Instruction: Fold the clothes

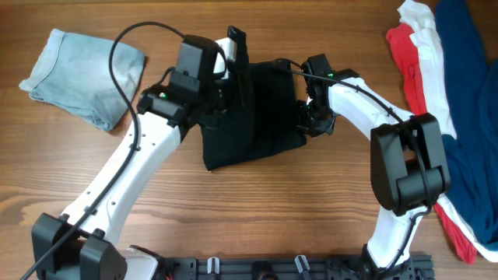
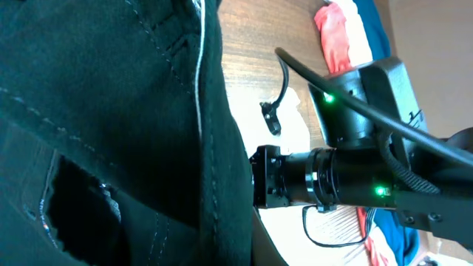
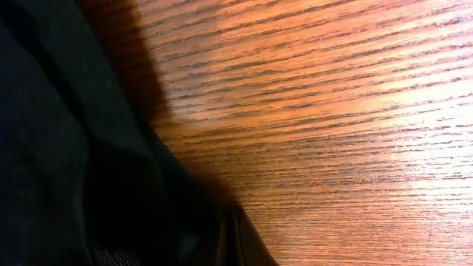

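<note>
The black shorts (image 1: 257,132) lie bunched in a compact shape at the middle of the wooden table. My left gripper (image 1: 233,74) is at their far left edge, and black fabric (image 2: 111,111) with stitched seams fills the left half of the left wrist view and hides the fingers. It looks shut on the shorts. My right gripper (image 1: 310,120) is at the right edge of the shorts. In the right wrist view the dark fabric (image 3: 52,148) covers the left side down to one fingertip. It looks shut on the shorts' edge.
Light-blue denim shorts (image 1: 82,70) lie folded at the far left. A pile of red, white and blue clothes (image 1: 436,62) runs down the right edge. My right arm (image 2: 355,177) shows close by in the left wrist view. Bare wood (image 3: 332,111) lies right of the shorts.
</note>
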`<action>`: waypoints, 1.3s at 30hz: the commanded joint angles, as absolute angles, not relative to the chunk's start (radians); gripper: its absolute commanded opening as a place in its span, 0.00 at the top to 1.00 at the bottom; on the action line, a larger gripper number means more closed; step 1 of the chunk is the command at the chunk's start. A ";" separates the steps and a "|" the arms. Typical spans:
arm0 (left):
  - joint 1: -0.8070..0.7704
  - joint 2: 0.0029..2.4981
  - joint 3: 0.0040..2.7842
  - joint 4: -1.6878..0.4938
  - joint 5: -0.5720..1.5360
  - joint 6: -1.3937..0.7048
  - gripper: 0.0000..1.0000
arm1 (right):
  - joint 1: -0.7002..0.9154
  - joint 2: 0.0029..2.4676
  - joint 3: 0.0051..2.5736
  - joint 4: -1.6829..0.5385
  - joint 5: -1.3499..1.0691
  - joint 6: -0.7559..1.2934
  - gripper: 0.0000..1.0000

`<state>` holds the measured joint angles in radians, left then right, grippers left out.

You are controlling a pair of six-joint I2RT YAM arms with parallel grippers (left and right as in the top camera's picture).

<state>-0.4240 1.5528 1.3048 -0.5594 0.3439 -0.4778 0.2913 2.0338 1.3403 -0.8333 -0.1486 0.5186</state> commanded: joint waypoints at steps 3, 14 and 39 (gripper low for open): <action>-0.464 1.589 1.329 -0.541 0.327 -0.487 0.86 | 0.295 2.071 1.327 -0.835 -0.135 0.523 0.96; -0.463 1.555 1.329 -0.485 0.328 -0.451 0.00 | 0.293 2.063 1.327 -0.858 -0.133 0.524 0.96; -0.187 1.866 1.329 -0.310 0.227 -0.366 0.00 | 0.297 1.657 1.327 -0.936 -0.387 0.397 0.96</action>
<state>-0.1883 1.7985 1.3109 -0.3943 0.2321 -0.3897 0.2489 1.6100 1.3293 -0.9321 -0.3130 0.4259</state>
